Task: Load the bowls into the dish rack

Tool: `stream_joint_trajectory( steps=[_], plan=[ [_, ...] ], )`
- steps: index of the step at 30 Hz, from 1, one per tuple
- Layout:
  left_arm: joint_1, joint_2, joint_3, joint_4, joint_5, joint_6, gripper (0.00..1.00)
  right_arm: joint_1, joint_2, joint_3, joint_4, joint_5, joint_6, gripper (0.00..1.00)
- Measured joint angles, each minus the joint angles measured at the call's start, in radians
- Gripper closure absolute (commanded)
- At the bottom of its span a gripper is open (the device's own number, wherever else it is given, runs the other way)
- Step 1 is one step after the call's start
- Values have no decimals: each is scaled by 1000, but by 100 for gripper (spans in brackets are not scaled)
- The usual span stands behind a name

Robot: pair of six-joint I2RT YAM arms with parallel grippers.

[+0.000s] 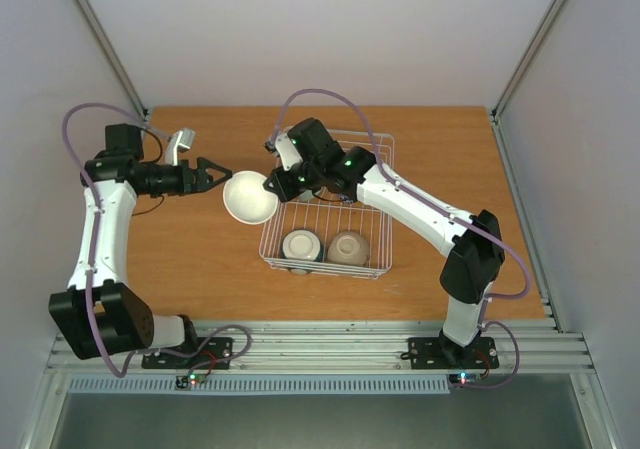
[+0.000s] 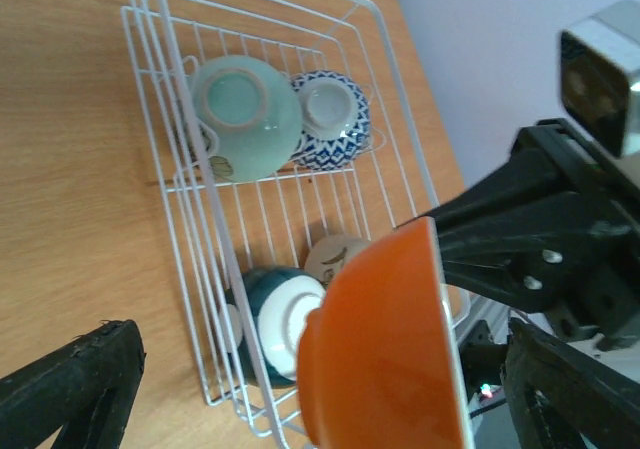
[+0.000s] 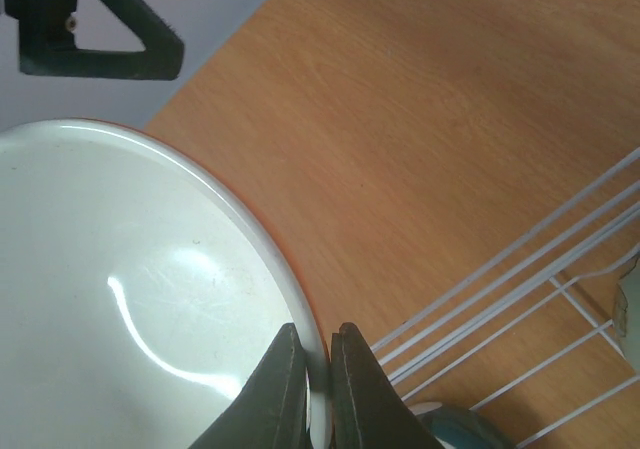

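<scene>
**The bowl could slip or bump**

The right pincer (image 1: 275, 179) is squeezed shut on the thin edge of one bowl (image 1: 250, 197). The bowl is white inside and orange outside. It hangs in the air in the middle of the top picture, just left of the dish rack (image 1: 390, 209) and over the table (image 1: 200, 259). It is not in the rack yet.

The left pincer (image 1: 225, 169) is wide open and holds nothing. Its tips are just beside the bowl, on the left.

What could go wrong:

- The grip is only a small pinch on the rim. A quick swing could make the bowl tip or slide out, and it would fall on the table.
- The rack has a wire wall between the bowl and the inside. If the bowl is not lifted high enough, it could knock the wall and push the rack.
- The left pincer is very close. If either arm moves that way, they could bump.
- The bottom end of the rack already has a teal bowl (image 1: 301, 246) and a tan bowl (image 1: 347, 247). Dropping the new one there could clink or chip them. The top end looks like a safer spot.
</scene>
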Motion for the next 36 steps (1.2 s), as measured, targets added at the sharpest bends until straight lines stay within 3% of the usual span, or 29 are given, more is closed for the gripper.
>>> stream_joint_trajectory(
  steps=[10, 19, 36],
  plan=[
    [-10, 4, 62, -135, 42, -11, 6, 0, -2, -42, 25, 39, -5, 99],
    [-14, 77, -33, -208, 31, 28, 6, 0, -10, -61, 46, 87, -16, 99],
    [-21, 127, -74, -272, 257, 140, 4, 0, -84, -230, 240, 58, -3, 99]
  ],
)
